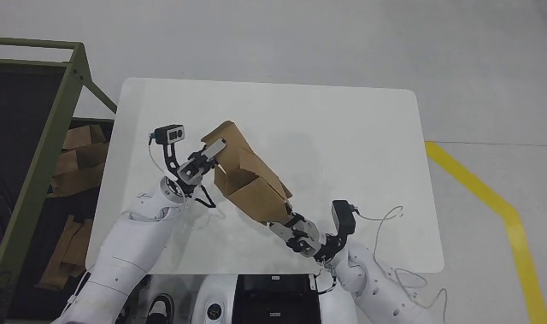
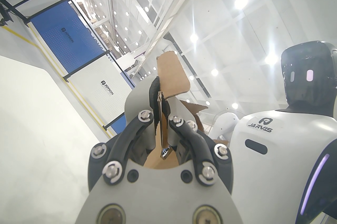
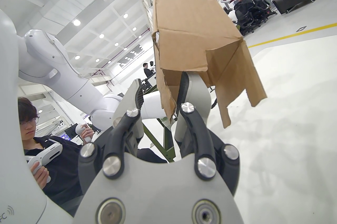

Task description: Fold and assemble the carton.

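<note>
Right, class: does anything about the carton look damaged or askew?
Yes. The carton has a ragged, torn edge at the right gripper, and one flap hangs loose and crooked. The left gripper pinches another flap, holding the carton tilted over the table.

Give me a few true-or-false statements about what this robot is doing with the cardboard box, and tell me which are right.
1. The left gripper is pinching a flap of the carton. True.
2. The carton is already closed up. False: one end gapes open, with loose flaps hanging from it.
3. The table under the arms is white. True.
4. The right gripper is well away from the carton. False: its open fingers straddle the edge of a carton wall.
5. More cardboard pieces lie in a green-framed rack beside the table. True.
</note>
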Controlling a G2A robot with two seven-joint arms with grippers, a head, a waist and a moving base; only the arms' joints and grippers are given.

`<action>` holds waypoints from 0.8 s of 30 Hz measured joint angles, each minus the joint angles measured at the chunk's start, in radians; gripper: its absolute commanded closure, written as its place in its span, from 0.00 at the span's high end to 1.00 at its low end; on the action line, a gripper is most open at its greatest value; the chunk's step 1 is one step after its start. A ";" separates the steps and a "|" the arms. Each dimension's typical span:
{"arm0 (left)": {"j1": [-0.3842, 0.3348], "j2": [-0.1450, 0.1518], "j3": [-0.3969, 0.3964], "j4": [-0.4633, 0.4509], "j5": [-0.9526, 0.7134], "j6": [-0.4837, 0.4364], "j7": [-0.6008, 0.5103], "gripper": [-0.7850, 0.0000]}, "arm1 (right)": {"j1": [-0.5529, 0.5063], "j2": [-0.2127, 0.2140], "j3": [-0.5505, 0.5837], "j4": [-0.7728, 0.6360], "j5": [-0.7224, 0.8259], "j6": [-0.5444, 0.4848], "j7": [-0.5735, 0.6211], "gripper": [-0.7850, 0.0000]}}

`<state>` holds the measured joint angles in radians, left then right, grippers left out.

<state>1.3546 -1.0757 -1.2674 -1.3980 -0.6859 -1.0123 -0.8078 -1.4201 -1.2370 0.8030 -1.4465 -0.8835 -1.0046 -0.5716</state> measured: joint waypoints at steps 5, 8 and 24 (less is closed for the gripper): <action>-0.004 0.000 0.006 0.004 0.001 0.000 0.000 0.00 | 0.000 -0.006 0.006 -0.003 0.003 0.000 -0.010 0.33; -0.005 0.000 0.008 0.006 0.000 0.000 0.000 0.00 | -0.001 -0.009 0.008 -0.004 0.000 0.000 -0.017 0.33; -0.012 -0.001 0.012 0.016 -0.005 0.000 0.000 0.00 | 0.012 -0.031 0.000 0.003 -0.009 -0.007 -0.006 0.09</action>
<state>1.3429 -1.0769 -1.2555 -1.3822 -0.6909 -1.0123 -0.8078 -1.4081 -1.2676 0.8032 -1.4437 -0.8924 -1.0117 -0.5774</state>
